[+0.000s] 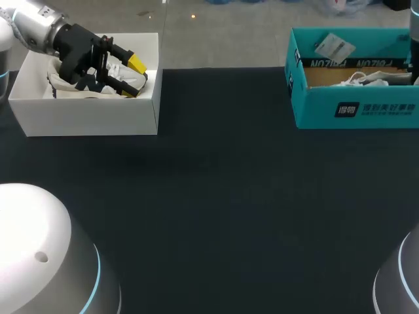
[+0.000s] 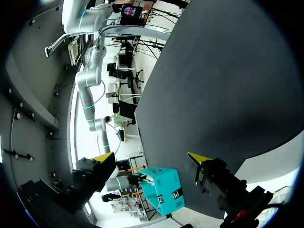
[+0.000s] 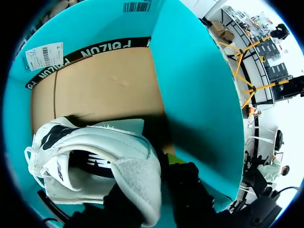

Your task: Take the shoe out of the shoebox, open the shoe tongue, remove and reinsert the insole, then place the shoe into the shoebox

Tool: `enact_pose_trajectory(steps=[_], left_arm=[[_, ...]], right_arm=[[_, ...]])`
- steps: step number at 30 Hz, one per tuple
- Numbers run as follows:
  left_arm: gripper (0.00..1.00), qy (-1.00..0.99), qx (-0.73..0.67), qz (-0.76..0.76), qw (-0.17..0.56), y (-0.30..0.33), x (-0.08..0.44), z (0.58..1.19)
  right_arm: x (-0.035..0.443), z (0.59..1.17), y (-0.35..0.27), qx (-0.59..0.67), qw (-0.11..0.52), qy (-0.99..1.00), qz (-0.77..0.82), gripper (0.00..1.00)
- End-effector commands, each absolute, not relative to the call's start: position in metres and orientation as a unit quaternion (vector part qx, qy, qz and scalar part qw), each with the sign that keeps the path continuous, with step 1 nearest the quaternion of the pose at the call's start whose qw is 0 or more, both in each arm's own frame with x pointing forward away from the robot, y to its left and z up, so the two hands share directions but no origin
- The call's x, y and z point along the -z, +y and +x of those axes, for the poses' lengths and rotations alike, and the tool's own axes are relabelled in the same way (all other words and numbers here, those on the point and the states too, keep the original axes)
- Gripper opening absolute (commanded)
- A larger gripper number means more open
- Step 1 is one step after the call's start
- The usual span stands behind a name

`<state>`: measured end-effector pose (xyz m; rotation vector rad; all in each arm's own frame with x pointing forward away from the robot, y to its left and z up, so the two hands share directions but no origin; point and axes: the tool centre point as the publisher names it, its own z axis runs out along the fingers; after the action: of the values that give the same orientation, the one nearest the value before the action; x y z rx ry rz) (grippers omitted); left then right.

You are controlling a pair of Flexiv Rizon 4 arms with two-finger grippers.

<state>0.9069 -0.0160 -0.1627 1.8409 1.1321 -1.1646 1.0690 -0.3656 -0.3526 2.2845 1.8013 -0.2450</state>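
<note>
A white shoe [image 1: 370, 78] with black marks lies in the teal shoebox [image 1: 353, 108] at the back right. In the right wrist view my right gripper [image 3: 147, 183] is down inside the box [image 3: 190, 85], shut on the padded heel collar of the shoe [image 3: 95, 142]. The head view shows only a sliver of my right arm [image 1: 414, 29] at the edge. My left gripper [image 1: 135, 78] hangs open over a white box [image 1: 91, 121] at the back left. Nothing is between its fingers [image 2: 102, 159], and the teal shoebox [image 2: 164, 190] lies far ahead of them.
The white box holds a white shoe with dark marks [image 1: 65, 84]. A white tag [image 1: 334, 46] sits on the teal box's far flap. The black table [image 1: 209, 196] stretches between the two boxes.
</note>
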Motion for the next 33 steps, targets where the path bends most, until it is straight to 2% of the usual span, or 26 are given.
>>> enact_pose_trajectory(steps=[1,5,6,7,8,9,10,20,33], left_arm=[[1.0,0.434,0.446,0.707,0.336,-0.015,0.163,0.907],[1.0,0.434,0.446,0.707,0.336,-0.015,0.163,0.907],[1.0,0.434,0.446,0.707,0.336,-0.015,0.163,0.907],[1.0,0.434,0.446,0.707,0.336,-0.015,0.163,0.907],[1.0,0.434,0.446,0.707,0.336,-0.015,0.163,0.907],[1.0,0.434,0.446,0.707,0.336,-0.015,0.163,0.907],[1.0,0.434,0.446,0.707,0.336,-0.015,0.163,0.907],[1.0,0.434,0.446,0.707,0.336,-0.015,0.163,0.907],[1.0,0.434,0.446,0.707,0.336,-0.015,0.163,0.907]], right_arm=[[0.361,1.078,-0.366,0.092,0.105,0.61,0.78,0.0],[0.365,1.078,-0.368,0.099,0.102,0.606,0.783,0.0],[0.365,1.078,-0.368,0.1,0.102,0.606,0.782,0.06],[0.364,1.078,-0.368,0.101,0.102,0.606,0.783,0.35],[0.362,1.077,-0.368,0.101,0.102,0.606,0.783,0.56],[0.359,1.077,-0.368,0.101,0.101,0.605,0.783,0.81],[0.356,1.076,-0.368,0.1,0.1,0.605,0.784,0.98],[0.297,1.065,-0.354,0.051,0.089,0.61,0.786,1.0],[0.232,1.028,-0.305,-0.032,0.053,0.636,0.769,1.0]])
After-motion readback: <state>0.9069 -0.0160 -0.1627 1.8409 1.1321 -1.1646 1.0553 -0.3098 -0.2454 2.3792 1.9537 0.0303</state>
